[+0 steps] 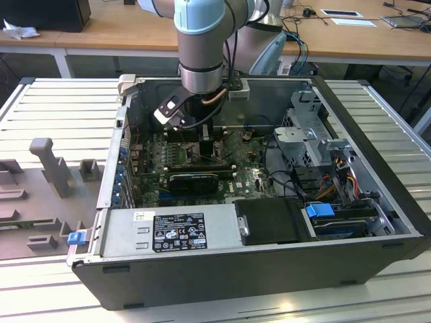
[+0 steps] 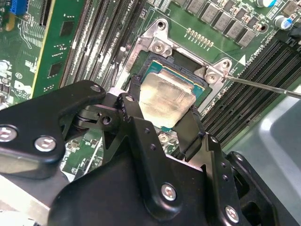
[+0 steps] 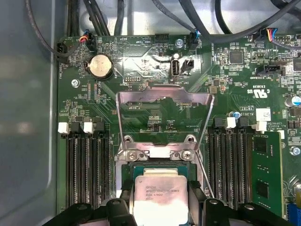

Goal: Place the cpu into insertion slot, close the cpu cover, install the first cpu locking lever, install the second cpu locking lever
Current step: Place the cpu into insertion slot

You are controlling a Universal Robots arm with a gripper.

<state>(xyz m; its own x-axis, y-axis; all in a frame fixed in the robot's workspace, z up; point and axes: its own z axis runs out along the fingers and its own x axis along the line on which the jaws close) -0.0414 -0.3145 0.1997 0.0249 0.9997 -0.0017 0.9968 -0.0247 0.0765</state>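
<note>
1. One gripper (image 2: 163, 107) in the second wrist view, open around the cpu (image 2: 165, 94), with a black finger (image 2: 133, 101) at each side.
2. The cpu flat and shiny side up, right in the insertion slot (image 2: 161, 47) in the green board (image 2: 56, 70).
3. Hard to tell whether the cpu is sitting all the way down in the slot or hanging just above it.
4. Nowhere sideways to go: cpu straight under the gripper, its edges lined up square with the slot by the look of the first wrist view.
5. Seen in the exterior view near 11 o'clock from the middle of the computer case (image 1: 236, 276), reaching straight down deep inside. Big grey box (image 1: 175, 232) well apart, at 6 o'clock.
6. Not yet shut: the cpu cover (image 3: 160, 94), tipped up and back from the far edge of the slot, not touching the cpu.
7. Not yet hooked down: a thin wire lever (image 2: 263, 87), sticking out free just beside the slot.
8. Tucked out of sight behind the gripper's black body: the near side of the cpu and of the slot. Covered by the cpu: the inside of the slot, so no way to check the fit there.
</note>
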